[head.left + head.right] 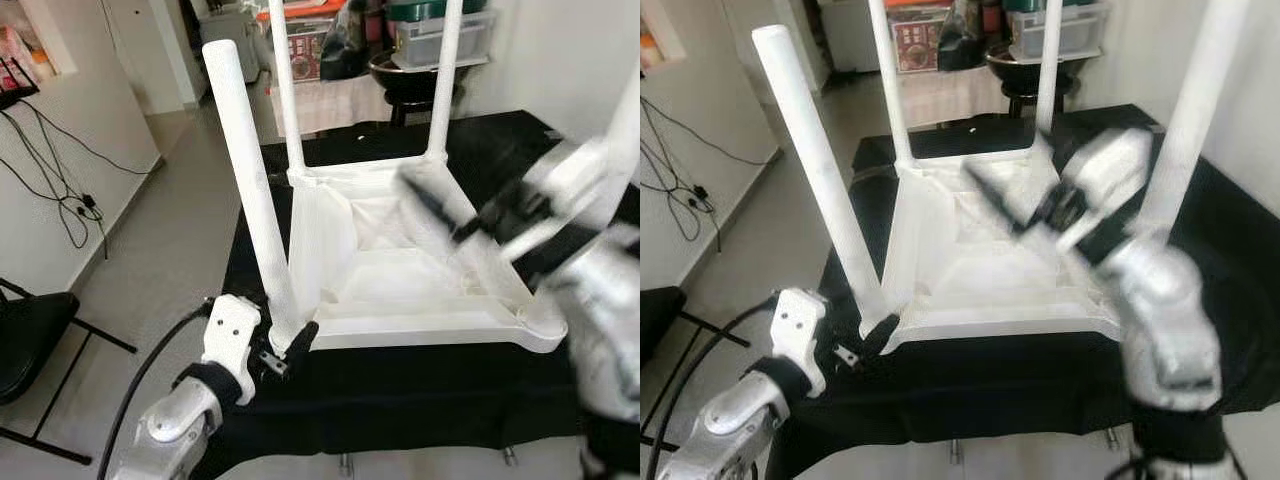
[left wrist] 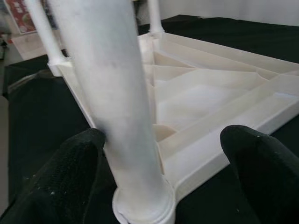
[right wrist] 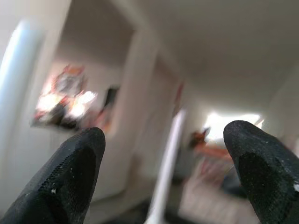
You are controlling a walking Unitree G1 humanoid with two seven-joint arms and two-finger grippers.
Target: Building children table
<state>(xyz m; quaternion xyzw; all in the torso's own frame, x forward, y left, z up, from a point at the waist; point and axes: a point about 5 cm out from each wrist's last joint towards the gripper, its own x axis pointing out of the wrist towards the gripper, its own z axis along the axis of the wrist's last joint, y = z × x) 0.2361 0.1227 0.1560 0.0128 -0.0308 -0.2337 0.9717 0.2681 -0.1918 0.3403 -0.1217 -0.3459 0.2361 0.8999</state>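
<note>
At the near left corner of the tabletop: left gripper around a tilted leg.

The left gripper's (image 1: pixel 283 350) fingers (image 2: pixel 70 172) are spread either side of the leg's (image 1: pixel 250 190) base, one touching it, not clenched; the leg leans outward in its socket. The upturned tabletop (image 1: pixel 420 290) lies on the black-covered desk (image 1: pixel 400 390), other legs upright at its far corners and near right. The right gripper (image 1: pixel 1005 205), blurred, hangs released above the tabletop. To do this well, probably close low, straighten the leg, then press it fully home.
</note>
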